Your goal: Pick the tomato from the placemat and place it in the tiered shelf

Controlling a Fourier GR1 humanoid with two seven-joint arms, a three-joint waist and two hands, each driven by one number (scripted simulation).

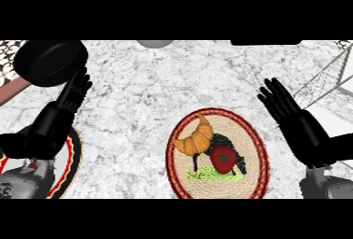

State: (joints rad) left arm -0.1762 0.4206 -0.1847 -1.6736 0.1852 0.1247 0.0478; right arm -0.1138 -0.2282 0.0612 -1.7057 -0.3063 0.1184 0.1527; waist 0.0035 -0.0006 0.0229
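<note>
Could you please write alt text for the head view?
A red tomato and golden croissant lie on an oval woven placemat on a marble counter. Open left hand and right hand flank it.

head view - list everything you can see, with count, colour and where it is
placemat: 1, tan with red rim, animal print, centre-right of counter
tomato: 1, red, on the placemat, lower middle
croissant: 1, golden brown, on the placemat's left side
pan: 1, black, brownish handle, upper left
plate: 1, white with dark and red rim, lower left, partly under the left arm
wire shelf: 1, pale wire, upper right edge
counter: 1, grey-white marble
left hand: 1, black, open, at left
right hand: 1, black, open, at right
</note>
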